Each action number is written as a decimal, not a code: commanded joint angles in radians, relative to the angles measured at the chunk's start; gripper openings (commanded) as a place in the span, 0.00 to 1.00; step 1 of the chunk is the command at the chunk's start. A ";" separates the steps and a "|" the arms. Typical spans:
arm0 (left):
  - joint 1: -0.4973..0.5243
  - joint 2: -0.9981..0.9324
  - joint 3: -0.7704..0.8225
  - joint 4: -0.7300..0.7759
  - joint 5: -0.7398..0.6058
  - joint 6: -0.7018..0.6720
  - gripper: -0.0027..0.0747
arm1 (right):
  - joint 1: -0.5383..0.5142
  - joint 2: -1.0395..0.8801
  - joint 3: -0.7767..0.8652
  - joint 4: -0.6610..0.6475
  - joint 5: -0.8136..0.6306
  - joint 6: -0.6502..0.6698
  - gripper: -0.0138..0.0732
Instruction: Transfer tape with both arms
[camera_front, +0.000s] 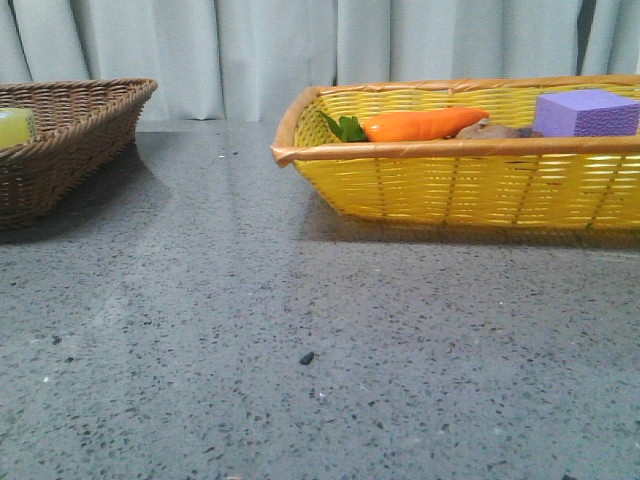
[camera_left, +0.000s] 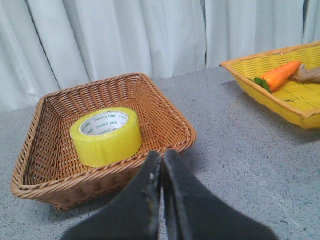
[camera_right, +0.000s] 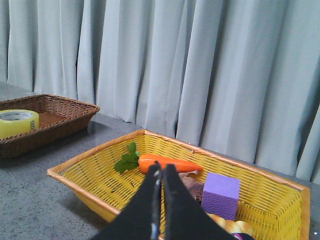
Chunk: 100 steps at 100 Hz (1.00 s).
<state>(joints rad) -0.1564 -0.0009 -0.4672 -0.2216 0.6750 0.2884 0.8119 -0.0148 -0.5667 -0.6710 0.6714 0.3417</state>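
Observation:
The yellow tape roll (camera_left: 106, 136) lies flat in the brown wicker basket (camera_left: 165, 112), its white core with green print facing up. It also shows in the right wrist view (camera_right: 18, 123) and as a yellow sliver at the left edge of the front view (camera_front: 14, 127). My left gripper (camera_left: 162, 156) is shut and empty, short of the basket's near rim. My right gripper (camera_right: 162, 169) is shut and empty, above the yellow basket (camera_right: 90, 192). Neither arm shows in the front view.
The yellow basket (camera_front: 450, 185) at the right holds an orange carrot (camera_front: 420, 124), a purple block (camera_front: 586, 113), a brownish item and a bread-like item (camera_right: 225, 222). The brown basket (camera_front: 70, 140) stands at the left. Grey curtains hang behind the speckled table (camera_front: 300, 330).

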 joint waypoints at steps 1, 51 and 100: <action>0.000 0.013 -0.013 -0.021 -0.078 -0.002 0.01 | -0.005 0.011 -0.016 -0.038 -0.056 0.000 0.08; 0.051 -0.001 0.179 0.032 -0.301 -0.071 0.01 | -0.005 0.011 -0.016 -0.038 -0.056 0.000 0.08; 0.080 -0.035 0.482 0.188 -0.555 -0.335 0.01 | -0.005 0.011 -0.016 -0.038 -0.056 0.000 0.08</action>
<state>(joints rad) -0.0775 -0.0066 0.0034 -0.0896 0.1149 0.0232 0.8119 -0.0148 -0.5651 -0.6710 0.6787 0.3421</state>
